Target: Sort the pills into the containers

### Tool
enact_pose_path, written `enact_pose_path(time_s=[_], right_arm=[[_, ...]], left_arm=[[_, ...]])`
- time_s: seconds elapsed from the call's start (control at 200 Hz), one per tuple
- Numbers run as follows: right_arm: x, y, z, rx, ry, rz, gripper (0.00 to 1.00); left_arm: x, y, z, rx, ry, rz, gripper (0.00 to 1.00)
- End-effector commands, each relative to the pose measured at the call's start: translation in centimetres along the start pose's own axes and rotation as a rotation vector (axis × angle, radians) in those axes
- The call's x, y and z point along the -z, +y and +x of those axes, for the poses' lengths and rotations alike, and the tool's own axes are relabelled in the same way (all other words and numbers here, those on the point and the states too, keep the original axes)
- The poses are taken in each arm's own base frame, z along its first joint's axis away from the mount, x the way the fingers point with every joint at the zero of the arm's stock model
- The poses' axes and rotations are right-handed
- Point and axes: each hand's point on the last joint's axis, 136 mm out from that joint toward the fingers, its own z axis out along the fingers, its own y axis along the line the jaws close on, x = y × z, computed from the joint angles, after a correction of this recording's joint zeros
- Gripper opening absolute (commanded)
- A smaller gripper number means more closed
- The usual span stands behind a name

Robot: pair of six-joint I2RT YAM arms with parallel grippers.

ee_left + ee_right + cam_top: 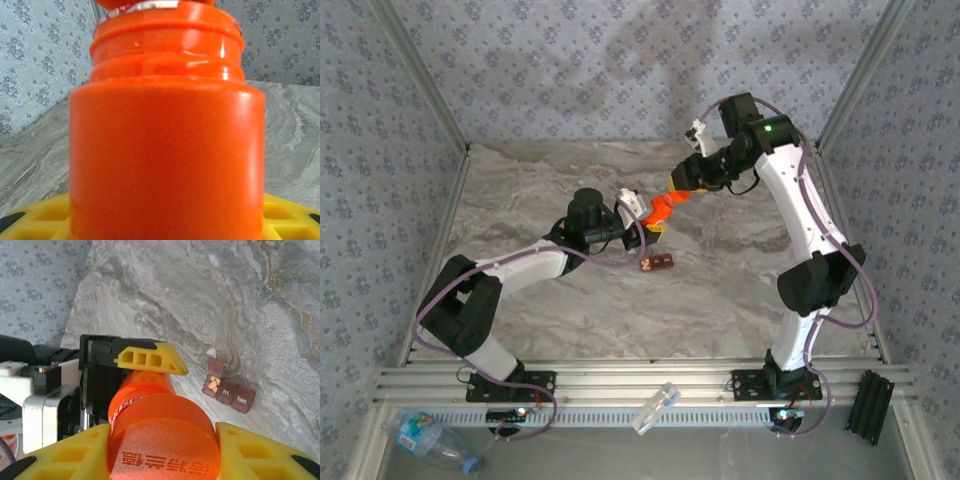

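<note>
Left arm lies low, stretched from the near left toward table centre, the left gripper [646, 216] pinching the body of the small orange-red cylindrical plastic pill bottle [663, 208]. Right arm rises from the near right, folds over at the far side and bends back leftward, the right gripper [680, 188] with yellow fingers [250, 452] pressed on either side of the bottle's removed cap. Bottle sits slanted between the two grippers above the middle of the grey marble-patterned table [740, 290], glossy with a ridged neck and printed characters on the cap. Just near of it lies a brown strip pill organiser [657, 263], one compartment open on pale pills [214, 384].
</note>
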Motion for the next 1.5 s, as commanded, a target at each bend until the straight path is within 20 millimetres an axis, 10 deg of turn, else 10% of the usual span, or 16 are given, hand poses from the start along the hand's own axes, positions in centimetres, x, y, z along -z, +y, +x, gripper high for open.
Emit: enact_pose_path(time_s=[0.0,1.499], right_arm=[[-0.1,1.2,0.9,0.035,0.038,-0.05,0.39],[-4.1,2.2,3.3,0.045,0.157,-0.137,0.37]], left_arm=[[-0.1,0.2,-1.6,-0.048,-0.031,0.025,0.0],[0.8,-0.7,-5.4,-0.119,-0.112,0.063,0.0]])
